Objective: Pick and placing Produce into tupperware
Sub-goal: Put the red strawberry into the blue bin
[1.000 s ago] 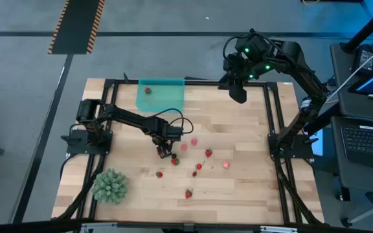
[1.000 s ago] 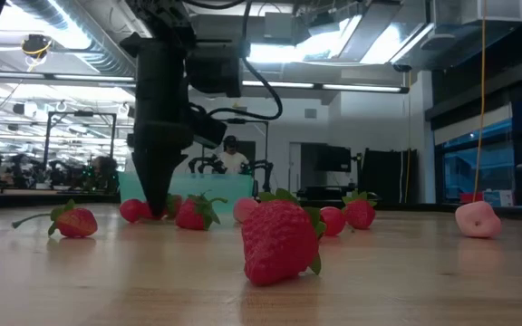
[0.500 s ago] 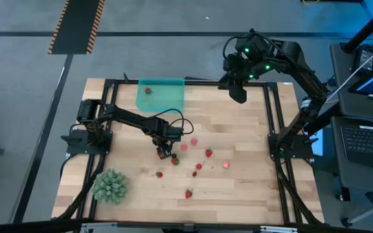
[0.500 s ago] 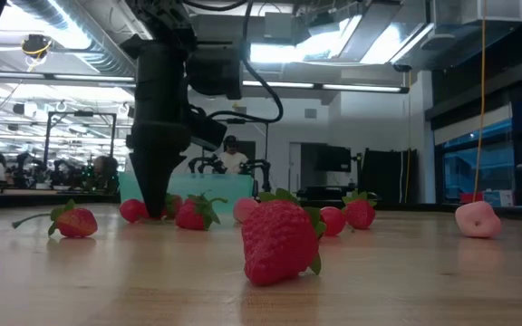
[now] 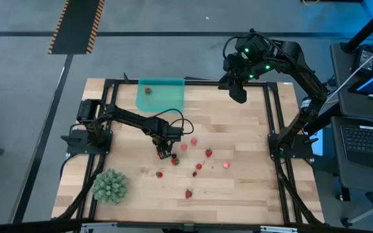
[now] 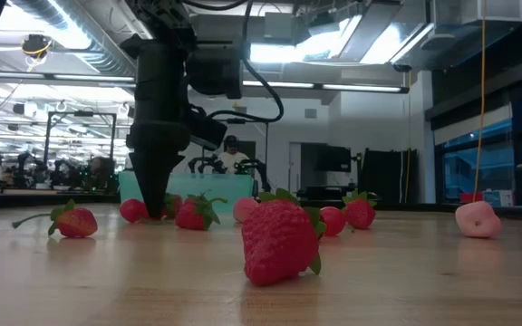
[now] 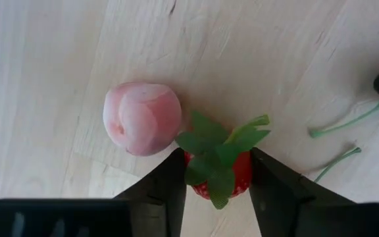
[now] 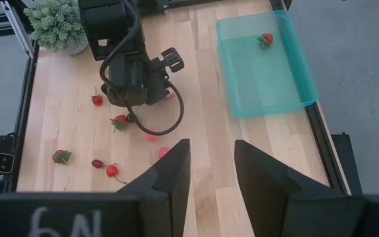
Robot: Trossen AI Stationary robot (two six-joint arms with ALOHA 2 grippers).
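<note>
Two dark fingers of the left gripper [image 7: 217,181] stand down on the wooden table [image 5: 238,129], narrowed around a red strawberry [image 7: 219,172] with a green top, one finger on each side of it; the wrist view does not settle whether they press it yet. A pale pink fruit [image 7: 142,118] lies just beside that strawberry, touching its leaves. In the high view this gripper [image 5: 165,153] sits near the middle of the table, with more small red and pink fruits scattered around it, among them one near the front edge [image 5: 188,193]. The teal tupperware [image 5: 167,97] lies at the far edge of the table, well apart from the gripper, with one strawberry [image 5: 147,90] already inside. A spiky green plant ball [image 5: 111,186] sits at the front left corner. The right gripper [image 5: 237,90] hangs above the table's far right side, its fingers parted and holding nothing.
</note>
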